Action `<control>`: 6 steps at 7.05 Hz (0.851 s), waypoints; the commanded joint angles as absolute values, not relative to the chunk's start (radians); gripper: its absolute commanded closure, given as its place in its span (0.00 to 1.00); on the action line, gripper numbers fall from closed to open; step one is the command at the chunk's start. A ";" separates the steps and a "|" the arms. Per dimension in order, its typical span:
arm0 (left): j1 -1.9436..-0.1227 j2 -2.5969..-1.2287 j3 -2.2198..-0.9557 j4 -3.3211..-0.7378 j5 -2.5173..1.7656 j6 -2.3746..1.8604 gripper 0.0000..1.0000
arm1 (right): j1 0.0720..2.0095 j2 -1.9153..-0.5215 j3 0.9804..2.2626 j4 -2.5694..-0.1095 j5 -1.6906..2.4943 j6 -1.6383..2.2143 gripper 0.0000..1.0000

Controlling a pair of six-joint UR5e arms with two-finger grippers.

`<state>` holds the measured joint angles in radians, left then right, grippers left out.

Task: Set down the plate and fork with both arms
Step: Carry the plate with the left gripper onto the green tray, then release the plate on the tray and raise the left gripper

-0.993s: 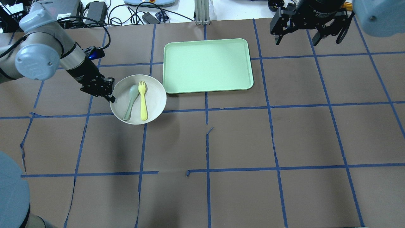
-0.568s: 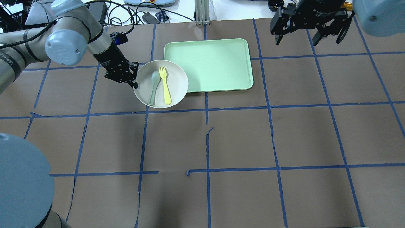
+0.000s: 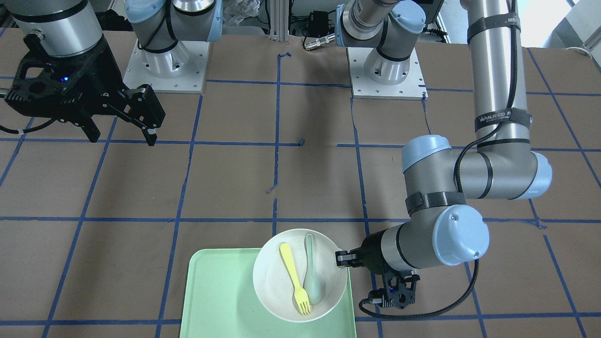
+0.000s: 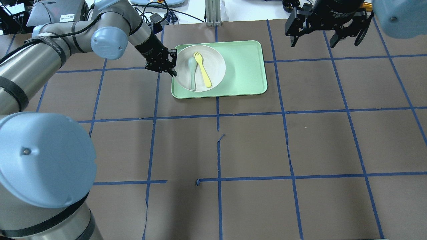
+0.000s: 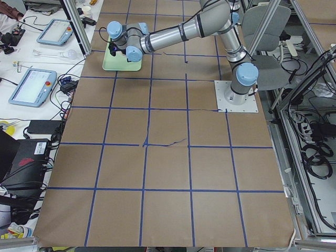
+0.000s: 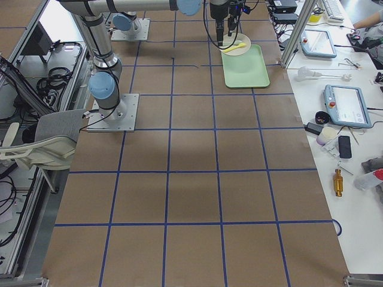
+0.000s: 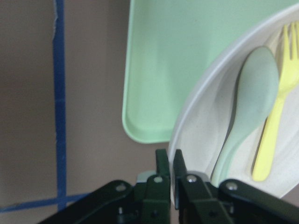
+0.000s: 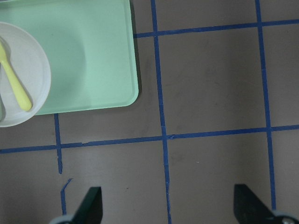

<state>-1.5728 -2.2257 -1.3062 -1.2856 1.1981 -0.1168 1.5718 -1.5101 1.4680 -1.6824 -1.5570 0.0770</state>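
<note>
The off-white plate (image 4: 216, 66) is over the left half of the mint-green tray (image 4: 245, 71). It carries the pale-yellow fork (image 4: 202, 71) and a grey-green spoon (image 4: 192, 75). My left gripper (image 4: 172, 65) is shut on the plate's left rim. The left wrist view shows its jaws (image 7: 170, 161) pinching the rim (image 7: 194, 105) beside the spoon (image 7: 247, 102) and fork (image 7: 275, 116). My right gripper (image 4: 313, 36) is open and empty, high above the table's far right. Its wrist view shows the plate (image 8: 35, 70) and fork (image 8: 16, 86) at the left.
The tray's right half (image 3: 220, 291) is bare green. The table is brown paper with a blue tape grid (image 4: 218, 113). Cables and devices lie beyond the far edge (image 4: 150, 13). My left arm's elbow (image 4: 43, 160) fills the overhead view's lower left.
My left gripper has carried the plate, with fork and spoon on it, right and away from the robot, from over the bare table to above the tray's left half. The right gripper has not moved.
</note>
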 commanded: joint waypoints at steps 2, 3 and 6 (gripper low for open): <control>-1.629 -2.356 -1.178 -1.259 1.174 -0.198 1.00 | 1.572 -1.511 1.470 -1.683 -1.557 0.078 0.00; -1.634 -2.370 -1.178 -1.231 1.173 -0.189 1.00 | 1.572 -1.509 1.470 -1.683 -1.557 0.078 0.00; -1.663 -2.390 -1.175 -1.221 1.175 -0.128 1.00 | 1.571 -1.511 1.468 -1.683 -1.557 0.077 0.00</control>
